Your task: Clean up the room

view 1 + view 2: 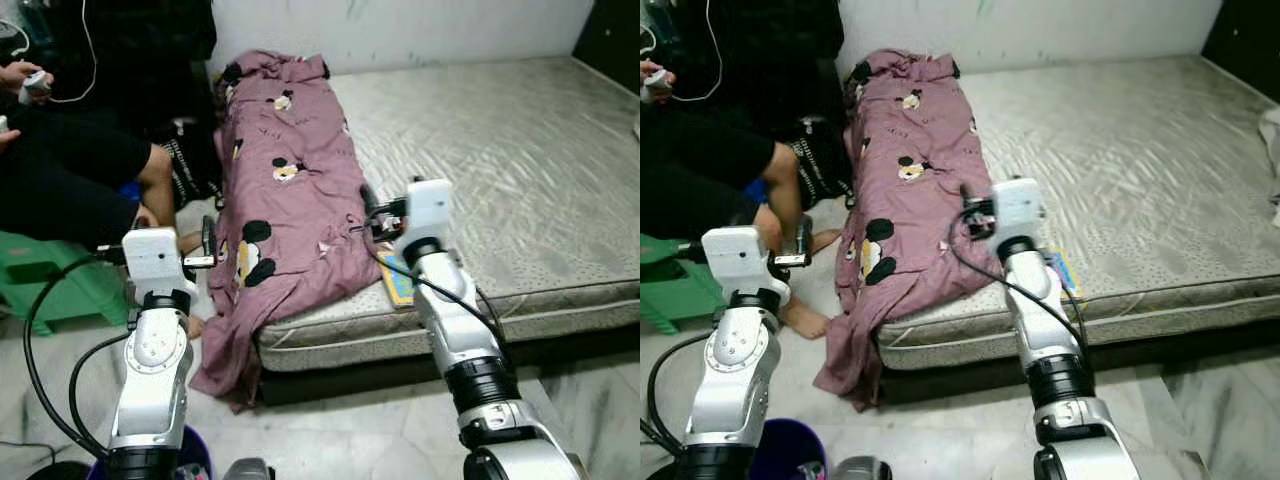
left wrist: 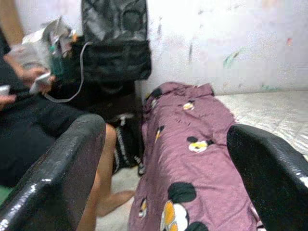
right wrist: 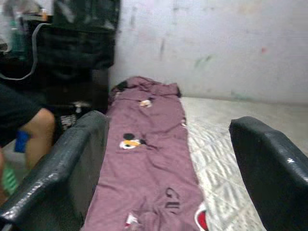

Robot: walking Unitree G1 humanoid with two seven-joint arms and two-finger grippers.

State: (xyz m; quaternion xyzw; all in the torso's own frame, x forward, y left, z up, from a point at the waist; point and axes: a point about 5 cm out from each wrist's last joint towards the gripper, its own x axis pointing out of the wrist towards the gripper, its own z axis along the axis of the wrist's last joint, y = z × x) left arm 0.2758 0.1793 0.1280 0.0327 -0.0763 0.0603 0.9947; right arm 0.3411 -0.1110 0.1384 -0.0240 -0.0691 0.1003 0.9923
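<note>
A mauve blanket (image 1: pixel 290 180) printed with cartoon mice lies in a long strip along the left side of the mattress (image 1: pixel 520 150). Its near end hangs over the front corner down to the floor. My left gripper (image 1: pixel 208 240) hovers open just left of that hanging end, above the floor. In the left wrist view the left gripper (image 2: pixel 163 130) has only the blanket (image 2: pixel 192 159) far beyond its spread fingers. My right gripper (image 1: pixel 372 214) is open above the blanket's right edge near the bed's front. In the right wrist view the right gripper (image 3: pixel 168 122) holds nothing.
A person (image 1: pixel 70 170) sits at the left on a green stool (image 1: pixel 50 280), one bare foot (image 1: pixel 805 320) near the blanket's hanging end. A black bag (image 2: pixel 115 43) leans on the wall. A colourful flat book (image 1: pixel 1065 270) lies at the mattress front. A purple bucket (image 1: pixel 790 450) stands below my left arm.
</note>
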